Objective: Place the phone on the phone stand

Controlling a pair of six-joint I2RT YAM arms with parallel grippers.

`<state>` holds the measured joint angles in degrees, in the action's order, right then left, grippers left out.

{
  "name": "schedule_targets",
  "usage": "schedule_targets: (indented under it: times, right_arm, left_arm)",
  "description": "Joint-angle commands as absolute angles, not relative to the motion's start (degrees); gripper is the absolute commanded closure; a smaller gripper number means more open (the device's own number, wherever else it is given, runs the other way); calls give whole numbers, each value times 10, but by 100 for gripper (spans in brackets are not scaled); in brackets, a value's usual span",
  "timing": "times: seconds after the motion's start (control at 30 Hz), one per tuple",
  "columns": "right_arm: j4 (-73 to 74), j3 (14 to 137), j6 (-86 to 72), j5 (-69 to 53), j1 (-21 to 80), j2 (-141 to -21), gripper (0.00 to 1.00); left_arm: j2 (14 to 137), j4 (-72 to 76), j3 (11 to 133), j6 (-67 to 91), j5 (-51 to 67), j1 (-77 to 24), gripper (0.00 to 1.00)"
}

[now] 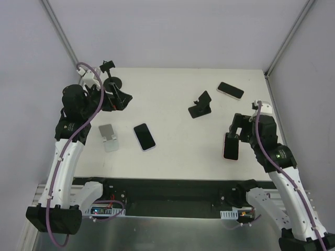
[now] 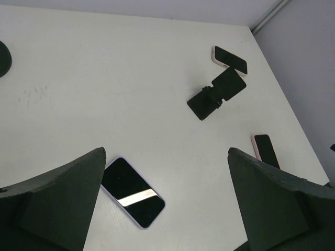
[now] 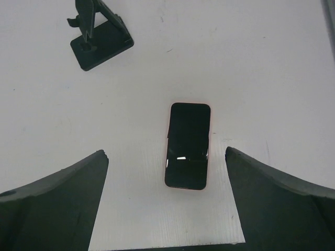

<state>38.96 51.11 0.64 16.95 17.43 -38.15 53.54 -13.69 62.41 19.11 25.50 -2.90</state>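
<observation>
1. My left gripper [image 2: 166, 152] hung over the left part of the white table [image 1: 172, 157], its fingers spread as wide as they go and nothing between them.
2. Its wrist camera showed a lavender-edged phone [image 2: 132, 192] lying flat and screen up. One corner of it was hidden behind the left finger in that view. That finger did not touch it.
3. My right gripper [image 3: 165, 153] was spread just as wide and gripped nothing. It was poised above a pink-edged phone [image 3: 188, 145], which lay flat and screen up near the table's right edge, framed between the two fingers.
4. A black phone stand [image 1: 201, 104] stood on its base right of centre, apart from every phone.
5. A third phone [image 1: 231, 90] lay flat just beyond that stand, near the far right corner.
6. A silver phone stand [image 1: 109, 137] sat just left of the lavender-edged phone, in the near left area.
7. All three phones rested on the table itself, none on a stand.
8. A black round-footed object [image 1: 112, 82] sat at the far left beside the left gripper. It looked like a phone holder.
</observation>
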Motion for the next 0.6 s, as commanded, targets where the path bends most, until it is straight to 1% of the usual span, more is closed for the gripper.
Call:
schedule_targets:
  times: [0.0, 0.13, 0.17, 0.27, 0.3, 0.43, 0.47, 0.5, 0.57]
  right_arm:
    - [304, 505, -11, 72, 172, -440, 4]
    - [236, 490, -4, -15, 171, -481, 4]
    - [225, 493, -9, -21, 169, -496, 4]
    - [222, 512, -30, -75, 145, -565, 4]
    - [215, 512, -41, -101, 128, -596, 4]
    - [166, 490, -160, -124, 91, -648, 4]
    - [109, 474, -212, -135, 82, -653, 4]
    - [75, 442, -234, -146, 81, -659, 4]
    - [4, 419, -270, -144, 81, -667, 4]
  left_arm:
    - [563, -106, 612, 172, 313, -26, 1]
    - [585, -74, 580, 179, 359, -26, 1]
    - [591, -66, 573, 185, 373, -26, 1]
    - [603, -33, 543, 213, 400, -26, 1]
    - [607, -25, 530, 221, 426, -27, 1]
    - [613, -17, 521, 237, 448, -32, 1]
    - [614, -17, 520, 239, 447, -36, 1]
    - [614, -16, 519, 241, 449, -43, 1]
    - [618, -14, 519, 243, 459, -49, 1]
